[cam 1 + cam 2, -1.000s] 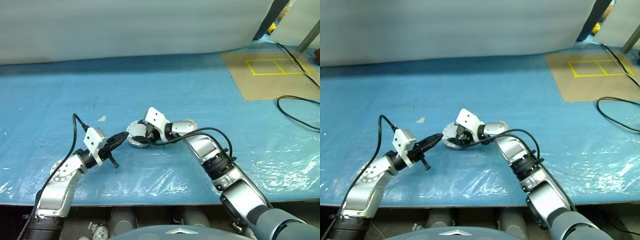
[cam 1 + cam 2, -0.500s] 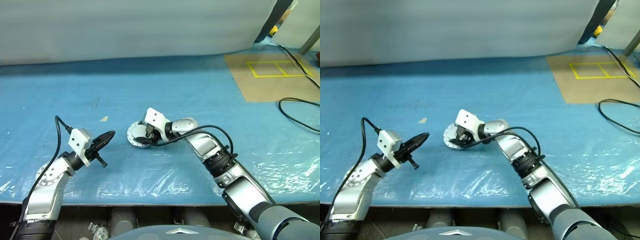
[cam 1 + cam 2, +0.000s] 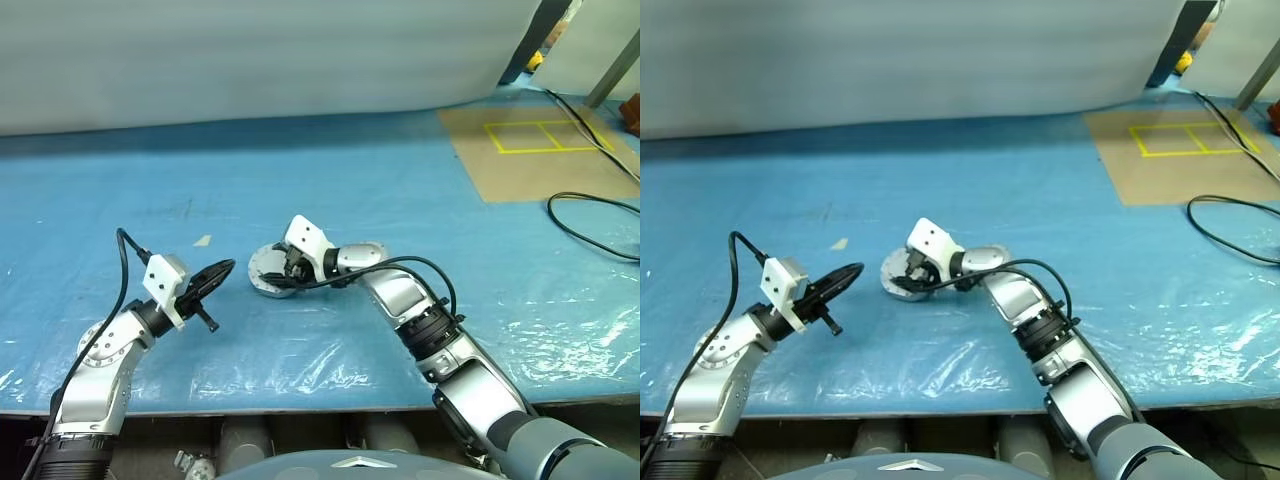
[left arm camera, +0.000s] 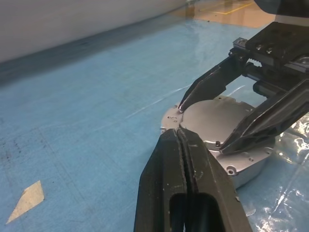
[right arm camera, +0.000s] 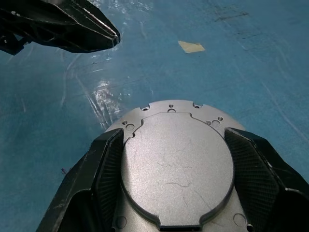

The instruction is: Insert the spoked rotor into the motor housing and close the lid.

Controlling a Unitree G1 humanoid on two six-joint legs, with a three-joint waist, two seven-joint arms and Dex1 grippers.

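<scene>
The motor housing (image 3: 262, 276) lies on the blue sheet as a round grey-silver shell with a flat grey lid (image 5: 176, 164) set into its top. My right gripper (image 5: 174, 133) reaches over it, one black finger pressed against each side of the lid. My left gripper (image 3: 228, 266) is shut and empty. It hovers level, a short way left of the housing, with its tip (image 4: 177, 131) pointing at the rim (image 4: 241, 171). The spoked rotor is hidden.
A small scrap of tape (image 3: 203, 240) lies on the blue plastic-covered sheet behind the left gripper. A brown board with yellow tape lines (image 3: 530, 150) and a black cable (image 3: 590, 215) lie far right. A pale wall closes the back.
My left gripper has drawn back to the left, opening a gap between its tip and the housing. The right gripper stays in place on the lid.
</scene>
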